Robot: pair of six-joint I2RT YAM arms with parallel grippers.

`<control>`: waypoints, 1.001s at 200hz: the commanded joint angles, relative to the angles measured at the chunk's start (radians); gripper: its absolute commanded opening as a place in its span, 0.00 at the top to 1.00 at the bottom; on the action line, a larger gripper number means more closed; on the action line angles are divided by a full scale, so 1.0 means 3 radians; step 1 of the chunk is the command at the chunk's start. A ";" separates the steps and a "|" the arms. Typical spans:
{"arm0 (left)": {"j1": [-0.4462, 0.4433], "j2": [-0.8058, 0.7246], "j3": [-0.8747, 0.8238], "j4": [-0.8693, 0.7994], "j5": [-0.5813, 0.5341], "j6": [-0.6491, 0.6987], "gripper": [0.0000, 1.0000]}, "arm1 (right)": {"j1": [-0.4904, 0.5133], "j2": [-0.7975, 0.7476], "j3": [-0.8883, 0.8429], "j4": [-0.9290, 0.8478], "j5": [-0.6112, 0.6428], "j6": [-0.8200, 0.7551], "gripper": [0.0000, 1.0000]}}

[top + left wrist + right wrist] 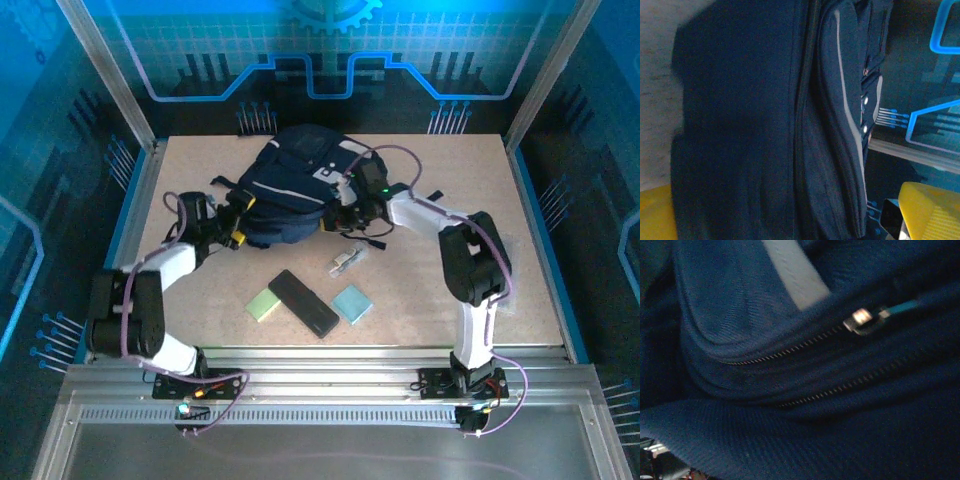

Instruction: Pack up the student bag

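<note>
Blue-lit walls (320,60) ring a speckled beige table (560,260), and the navy bag (295,190) lies slumped at its far middle. The left gripper (792,210) stands spread wide, its yellow fingertips (927,210) far apart with the bag's dark side between them, while the right gripper (355,207) is closed tight against the bag's right flank; whether it pinches cloth cannot be told. Nearer the arms a black case (303,303) lies between a green pad (264,304) and a blue pad (351,304), a small silvery thing (345,260) just beyond.
</note>
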 commanded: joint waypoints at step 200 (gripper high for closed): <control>-0.0588 0.0352 0.0029 0.0693 -0.1126 -0.0196 1.00 | 0.0258 0.0068 -0.0027 -0.0587 0.0090 -0.0294 1.00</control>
